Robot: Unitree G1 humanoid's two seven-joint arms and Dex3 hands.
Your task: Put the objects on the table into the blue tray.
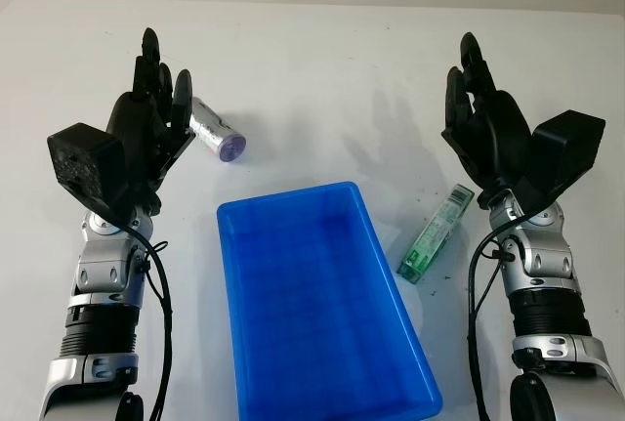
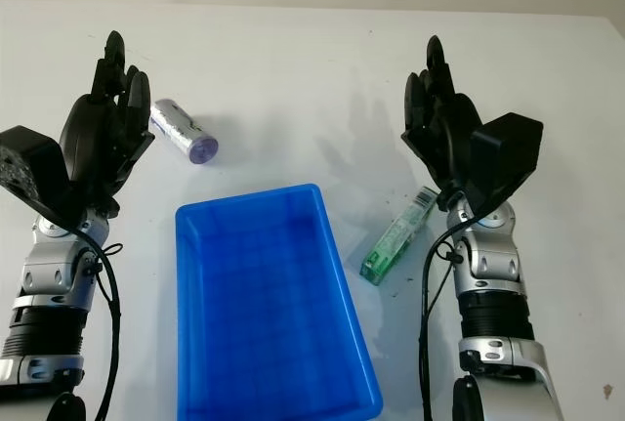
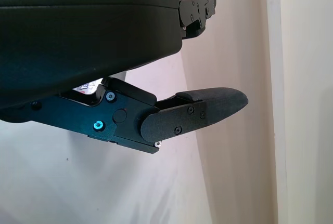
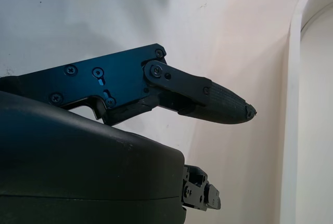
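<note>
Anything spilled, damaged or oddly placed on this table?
Nothing stands out. The blue tray holds nothing yet; a silver roll lies beside the open left hand, a green tube beside the open right hand. Both look intact.

The left hand (image 1: 146, 128) covers the far end of the silver cylinder (image 1: 217, 132), whose label is too small to read. The right hand (image 1: 485, 128) is just beside the green pack's (image 1: 436, 233) far tip; its print is illegible. The tray's (image 1: 293, 198) near rim is cut off by the bottom edge.
</note>
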